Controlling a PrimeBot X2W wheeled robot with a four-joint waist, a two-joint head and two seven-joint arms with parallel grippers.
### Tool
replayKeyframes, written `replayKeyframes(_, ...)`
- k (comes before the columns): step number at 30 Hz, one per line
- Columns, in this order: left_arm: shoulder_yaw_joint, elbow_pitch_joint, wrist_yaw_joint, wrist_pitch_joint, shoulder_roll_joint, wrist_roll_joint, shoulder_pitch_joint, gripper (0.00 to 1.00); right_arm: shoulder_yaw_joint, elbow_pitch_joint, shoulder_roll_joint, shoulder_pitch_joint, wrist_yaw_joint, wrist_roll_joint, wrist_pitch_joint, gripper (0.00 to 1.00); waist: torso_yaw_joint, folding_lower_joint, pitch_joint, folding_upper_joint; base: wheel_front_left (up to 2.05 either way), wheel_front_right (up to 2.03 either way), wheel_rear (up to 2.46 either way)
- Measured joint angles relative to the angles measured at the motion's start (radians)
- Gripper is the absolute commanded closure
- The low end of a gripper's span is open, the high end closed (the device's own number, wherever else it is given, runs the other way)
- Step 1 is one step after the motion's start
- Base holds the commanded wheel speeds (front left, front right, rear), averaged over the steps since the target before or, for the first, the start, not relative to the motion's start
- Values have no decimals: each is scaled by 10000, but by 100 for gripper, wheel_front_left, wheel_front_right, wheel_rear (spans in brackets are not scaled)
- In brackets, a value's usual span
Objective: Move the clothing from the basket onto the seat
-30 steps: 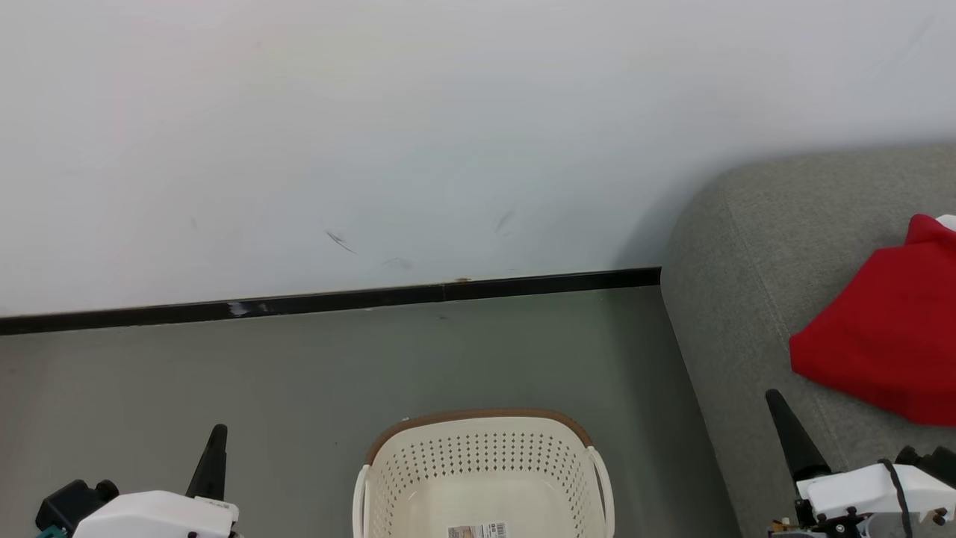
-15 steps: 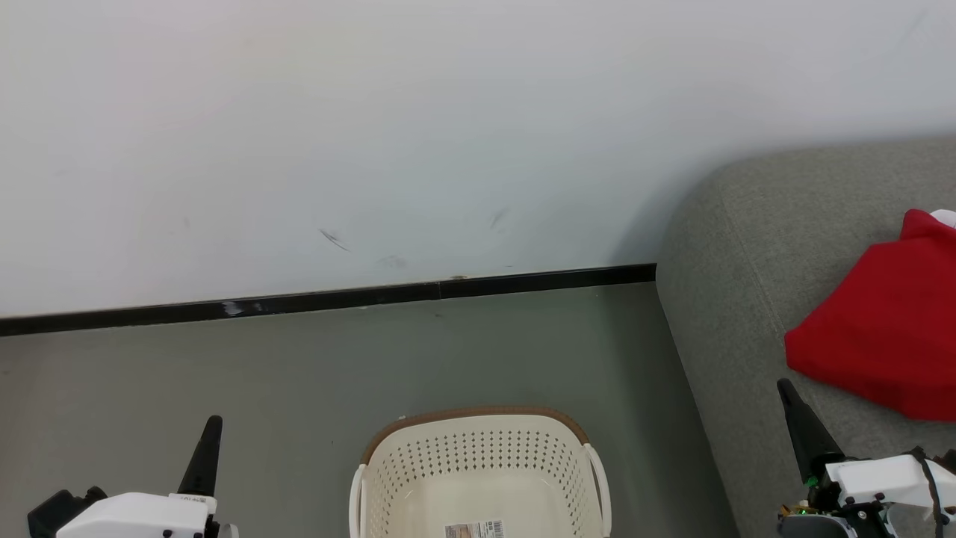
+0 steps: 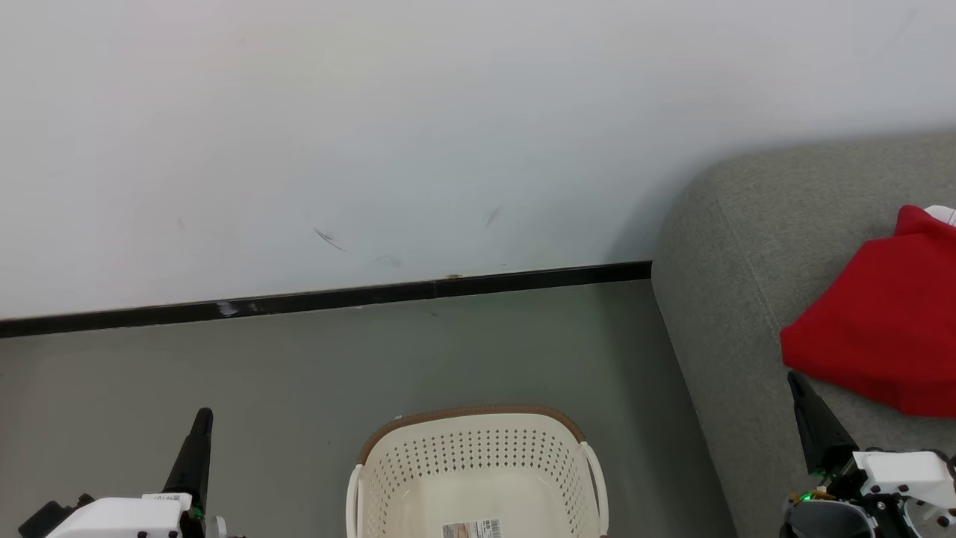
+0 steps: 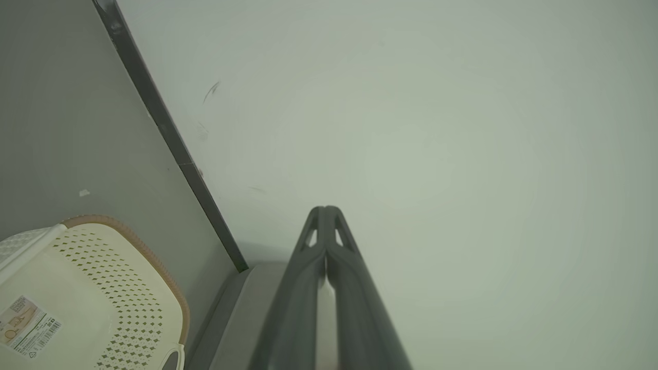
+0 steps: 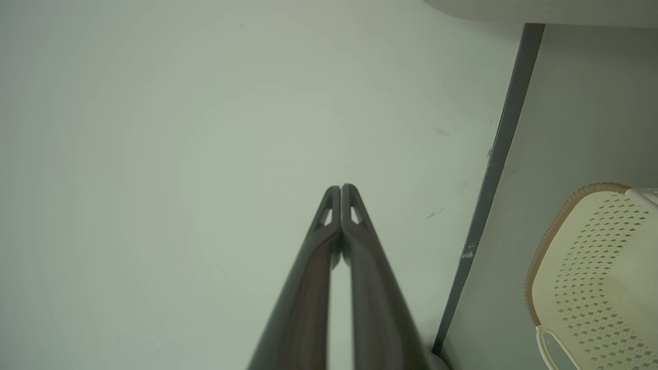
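Two dark-fingered grippers are bracketing the scene in the head view. At the far left, the left gripper (image 3: 202, 420) (image 4: 325, 211) is hanging over the grey floor (image 3: 463, 351), well apart from everything else. Its fingers are lying pressed together, tips touching, as the left wrist view is making plain, and they are gripping nothing.

Behind it, a white wall (image 3: 448, 112) is taking up the upper half of the room and carrying a few faint dark scuffs (image 3: 328, 239). A black baseboard (image 3: 336, 299) is running along the wall's foot as far as the seat.

Toward the middle, the basket (image 3: 478, 452) is standing on the floor, clear of the wall and near the seat's left side without touching it. Its brown rim band (image 3: 470, 413) is curving across the far end, and a barcode sticker (image 3: 472, 530) is showing on its pale inner bottom.

Further right, the seat (image 3: 732, 254) is rising from the floor, its rounded back corner reaching the wall. A red garment (image 3: 881, 329) is lying crumpled on the seat's top, set back from its left edge and running off toward the right, with a small white piece (image 3: 942, 214) peeking out at its far end.

At the far right, the right gripper (image 3: 798, 387) (image 5: 340, 191) is hovering over the front part of the seat, its tip just beside the garment's near edge. Its fingers are also resting closed against each other, empty, as the right wrist view is showing.
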State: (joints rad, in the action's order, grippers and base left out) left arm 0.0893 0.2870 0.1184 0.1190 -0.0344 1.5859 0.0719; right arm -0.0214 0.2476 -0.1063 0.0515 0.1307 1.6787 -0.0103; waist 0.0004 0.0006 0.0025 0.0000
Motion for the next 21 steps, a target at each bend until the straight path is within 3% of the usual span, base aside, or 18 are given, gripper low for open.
replayKeyframes(21, 6, -58, 0, 27, 15, 86, 0, 100, -31, 100, -8, 2, 0, 171, -86, 100, -2, -1, 3, 0, 0, 0, 0)
